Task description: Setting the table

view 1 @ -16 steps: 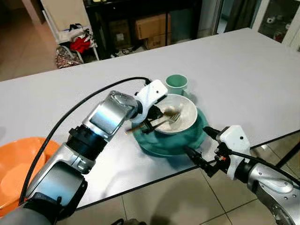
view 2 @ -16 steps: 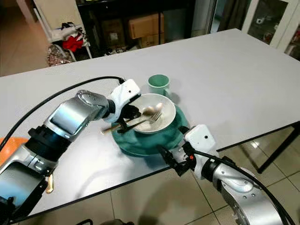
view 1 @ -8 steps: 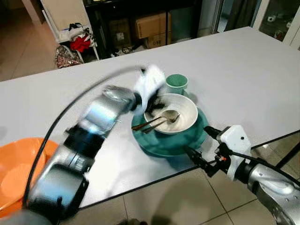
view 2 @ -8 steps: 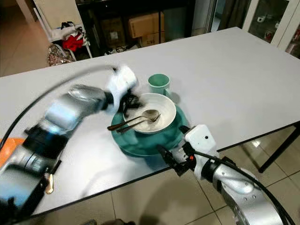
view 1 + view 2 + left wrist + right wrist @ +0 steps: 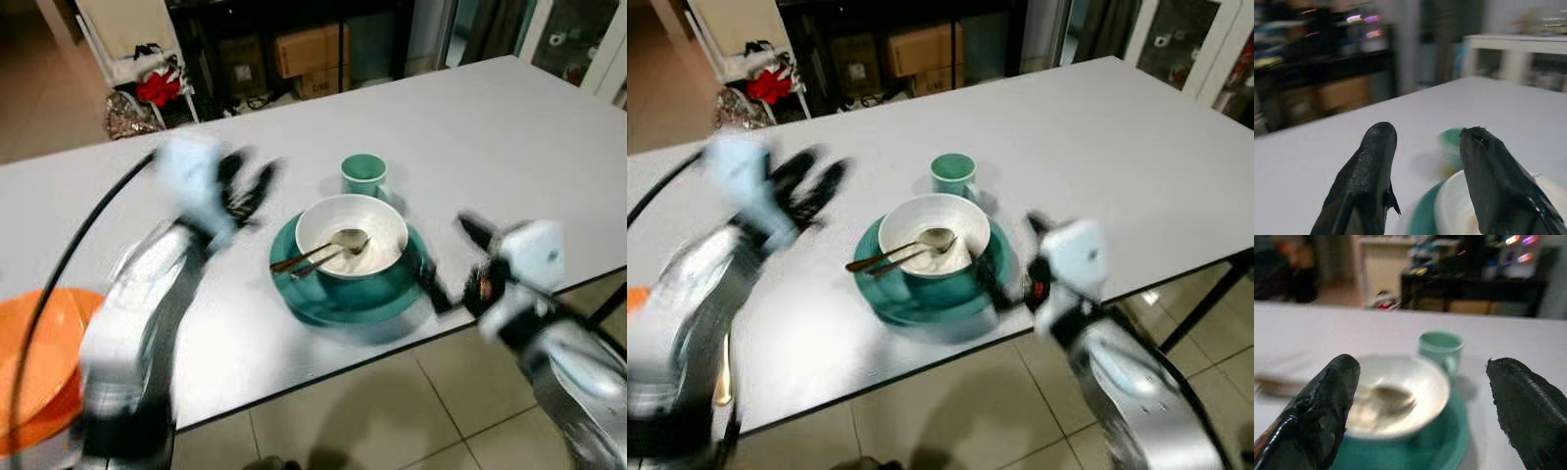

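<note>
While my left gripper (image 5: 245, 181) blurs open at upper left, right gripper (image 5: 1420, 396) gapes before the bowl (image 5: 352, 236) at center.

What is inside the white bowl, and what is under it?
Inside the white bowl lie a spoon and a fork, their handles sticking out over the rim. Under it is a teal plate; the bowl hides the plate's middle.
</note>
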Robot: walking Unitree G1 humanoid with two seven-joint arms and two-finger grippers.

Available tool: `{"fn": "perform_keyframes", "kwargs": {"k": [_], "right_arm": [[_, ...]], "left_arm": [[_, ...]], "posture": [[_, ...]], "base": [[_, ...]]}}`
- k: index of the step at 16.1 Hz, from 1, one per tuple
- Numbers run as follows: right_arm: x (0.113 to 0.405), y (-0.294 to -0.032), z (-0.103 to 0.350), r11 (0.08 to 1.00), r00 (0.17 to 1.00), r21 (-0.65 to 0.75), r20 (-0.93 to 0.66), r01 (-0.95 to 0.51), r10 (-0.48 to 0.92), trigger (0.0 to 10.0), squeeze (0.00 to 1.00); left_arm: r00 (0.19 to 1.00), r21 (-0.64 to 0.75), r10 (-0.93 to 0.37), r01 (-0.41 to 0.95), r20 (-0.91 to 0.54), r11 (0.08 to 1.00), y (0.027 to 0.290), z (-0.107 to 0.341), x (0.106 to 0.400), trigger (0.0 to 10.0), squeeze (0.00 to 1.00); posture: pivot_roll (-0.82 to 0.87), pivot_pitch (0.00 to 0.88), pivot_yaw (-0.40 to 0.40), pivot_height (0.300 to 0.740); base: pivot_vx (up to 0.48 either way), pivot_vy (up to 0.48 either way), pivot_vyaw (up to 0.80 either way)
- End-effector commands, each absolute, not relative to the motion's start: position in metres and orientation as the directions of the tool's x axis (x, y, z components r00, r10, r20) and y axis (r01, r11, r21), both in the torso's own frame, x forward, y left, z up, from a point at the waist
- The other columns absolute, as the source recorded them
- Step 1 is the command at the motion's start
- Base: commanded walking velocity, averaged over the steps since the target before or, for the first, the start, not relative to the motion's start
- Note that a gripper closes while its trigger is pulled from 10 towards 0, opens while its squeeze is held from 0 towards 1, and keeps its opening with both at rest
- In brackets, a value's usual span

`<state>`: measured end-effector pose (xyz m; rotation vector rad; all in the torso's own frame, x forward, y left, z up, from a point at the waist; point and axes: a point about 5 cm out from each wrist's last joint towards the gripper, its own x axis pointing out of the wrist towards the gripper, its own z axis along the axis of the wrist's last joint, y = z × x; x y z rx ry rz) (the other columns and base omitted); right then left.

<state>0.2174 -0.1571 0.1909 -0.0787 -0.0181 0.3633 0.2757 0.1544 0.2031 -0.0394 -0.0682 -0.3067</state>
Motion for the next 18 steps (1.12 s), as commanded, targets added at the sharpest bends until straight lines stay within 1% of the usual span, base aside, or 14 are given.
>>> {"fn": "perform_keyframes", "kwargs": {"k": [1, 2, 3, 5, 6, 7, 8, 9, 12, 13, 14, 15, 16, 18], "right_arm": [[0.222, -0.163, 0.193, 0.952, 0.956, -0.098, 0.026, -0.29, 0.293, 10.0, 0.0], [0.225, -0.161, 0.191, 0.956, 0.959, -0.089, 0.028, -0.279, 0.283, 10.0, 0.0], [0.226, -0.161, 0.191, 0.957, 0.96, -0.086, 0.029, -0.276, 0.28, 10.0, 0.0], [0.226, -0.156, 0.183, 0.953, 0.956, -0.075, 0.008, -0.293, 0.294, 10.0, 0.0], [0.225, -0.157, 0.178, 0.954, 0.956, -0.065, -0.003, -0.292, 0.293, 10.0, 0.0], [0.221, -0.158, 0.174, 0.954, 0.956, -0.051, -0.012, -0.294, 0.294, 10.0, 0.0], [0.219, -0.161, 0.169, 0.959, 0.96, -0.033, -0.027, -0.28, 0.28, 10.0, 0.0], [0.217, -0.163, 0.166, 0.961, 0.961, -0.031, -0.034, -0.276, 0.275, 10.0, 0.0], [0.213, -0.168, 0.154, 0.971, 0.973, -0.061, -0.04, -0.23, 0.228, 10.0, 0.0], [0.208, -0.17, 0.148, 0.975, 0.979, -0.095, -0.027, -0.202, 0.2, 10.0, 0.0], [0.205, -0.17, 0.145, 0.976, 0.98, -0.092, -0.02, -0.2, 0.199, 10.0, 0.0], [0.202, -0.168, 0.141, 0.973, 0.973, -0.027, -0.035, -0.23, 0.229, 10.0, 0.0], [0.202, -0.168, 0.139, 0.971, 0.97, 0.003, -0.039, -0.239, 0.239, 10.0, 0.0], [0.2, -0.167, 0.132, 0.951, 0.949, 0.023, -0.069, -0.307, 0.308, 10.0, 0.0]], "left_arm": [[0.973, 0.006, -0.213, 0.214, 0.091, 0.977, 0.163, 0.204, 0.267, 10.0, 0.04], [0.986, 0.043, -0.15, 0.147, 0.071, 0.988, 0.168, 0.196, 0.257, 10.0, 0.04], [0.989, 0.052, -0.133, 0.13, 0.066, 0.99, 0.169, 0.194, 0.254, 10.0, 0.04], [0.989, 0.144, -0.14, 0.132, 0.045, 0.981, 0.164, 0.186, 0.242, 10.0, 0.04], [0.99, 0.161, -0.138, 0.13, 0.037, 0.978, 0.163, 0.183, 0.239, 10.0, 0.04], [0.994, 0.175, -0.108, 0.102, 0.03, 0.979, 0.165, 0.179, 0.236, 10.0, 0.04], [0.997, 0.167, -0.079, 0.078, 0.001, 0.983, 0.169, 0.171, 0.234, 10.0, 0.03], [0.997, 0.168, -0.079, 0.078, -0.001, 0.983, 0.17, 0.167, 0.232, 10.0, 0.02], [0.997, 0.227, -0.078, 0.079, -0.01, 0.971, 0.175, 0.152, 0.227, 10.0, 0.03], [0.999, 0.214, -0.049, 0.05, -0.011, 0.975, 0.18, 0.142, 0.221, 10.0, 0.03], [0.999, 0.192, -0.032, 0.035, -0.021, 0.981, 0.182, 0.134, 0.217, 10.0, 0.04], [0.998, 0.196, -0.044, 0.051, -0.039, 0.979, 0.183, 0.126, 0.211, 10.0, 0.03], [0.998, 0.2, -0.054, 0.062, -0.046, 0.978, 0.182, 0.124, 0.209, 10.0, 0.04], [0.996, 0.197, -0.043, 0.057, -0.075, 0.979, 0.186, 0.115, 0.204, 10.0, 0.03]], "posture": [[-0.03, 0.0, 0.06, 0.74], [-0.02, 0.0, 0.054, 0.74], [-0.02, 0.0, 0.05, 0.74], [-0.01, 0.0, 0.041, 0.74], [-0.01, 0.0, 0.041, 0.74], [-0.01, 0.0, 0.044, 0.74], [-0.01, 0.0, 0.047, 0.74], [-0.01, 0.0, 0.048, 0.74], [-0.02, 0.0, 0.052, 0.74], [-0.02, 0.0, 0.054, 0.74], [-0.02, 0.0, 0.055, 0.74], [-0.03, 0.0, 0.056, 0.74], [-0.03, 0.0, 0.055, 0.74], [-0.01, 0.0, 0.048, 0.74]], "base": [[0.0, -0.48, 0.0], [0.0, -0.48, 0.8], [0.0, -0.48, 0.8], [0.0, -0.48, 0.8], [0.0, -0.48, 0.8], [0.0, -0.345, 0.0], [0.0, 0.0, 0.0], [0.0, 0.0, 0.0], [0.0, 0.0, 0.0], [0.0, 0.0, 0.0], [0.0, 0.0, 0.0], [0.0, 0.0, 0.0], [0.0, 0.0, 0.0], [0.0, 0.0, 0.0]]}}
